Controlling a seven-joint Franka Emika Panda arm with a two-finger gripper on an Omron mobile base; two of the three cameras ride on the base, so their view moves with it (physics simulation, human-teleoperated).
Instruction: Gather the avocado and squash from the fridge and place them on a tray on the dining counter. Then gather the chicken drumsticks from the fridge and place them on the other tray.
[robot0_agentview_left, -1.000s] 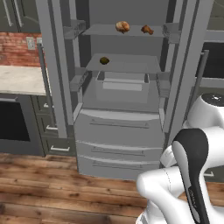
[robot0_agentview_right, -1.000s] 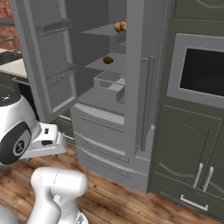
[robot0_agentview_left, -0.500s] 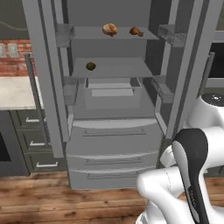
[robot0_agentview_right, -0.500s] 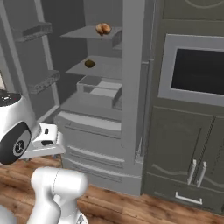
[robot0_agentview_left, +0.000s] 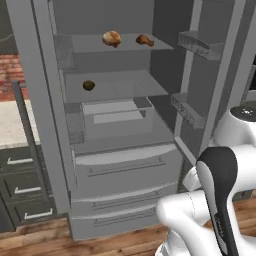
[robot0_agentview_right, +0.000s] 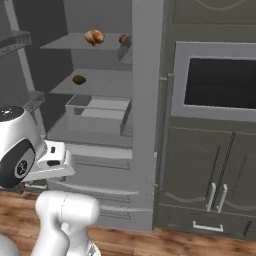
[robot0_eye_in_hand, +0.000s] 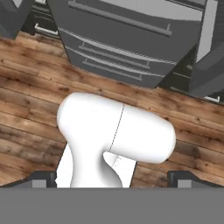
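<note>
fridge (robot0_agentview_left: 125, 150): doors swung open so shelves can be reached
avocado (robot0_agentview_left: 88, 85): parked on mid shelf, untouched
drumsticks (robot0_agentview_left: 112, 38): kept on top shelf
jaws: spread wide, nothing held, pointed at floor (robot0_eye_in_hand: 26, 100)

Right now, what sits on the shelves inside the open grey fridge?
Inside the tall grey fridge: two golden-brown drumsticks on the top shelf, a dark olive avocado on the shelf below. The orange squash isn't visible; whether it's hidden is unclear.

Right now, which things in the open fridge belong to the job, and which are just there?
For the job: small dark olive-brown avocado on the middle shelf; golden-brown chicken drumsticks on the top shelf.
Just there: clear grey fridge bin; grey lower freezer drawers.
</note>
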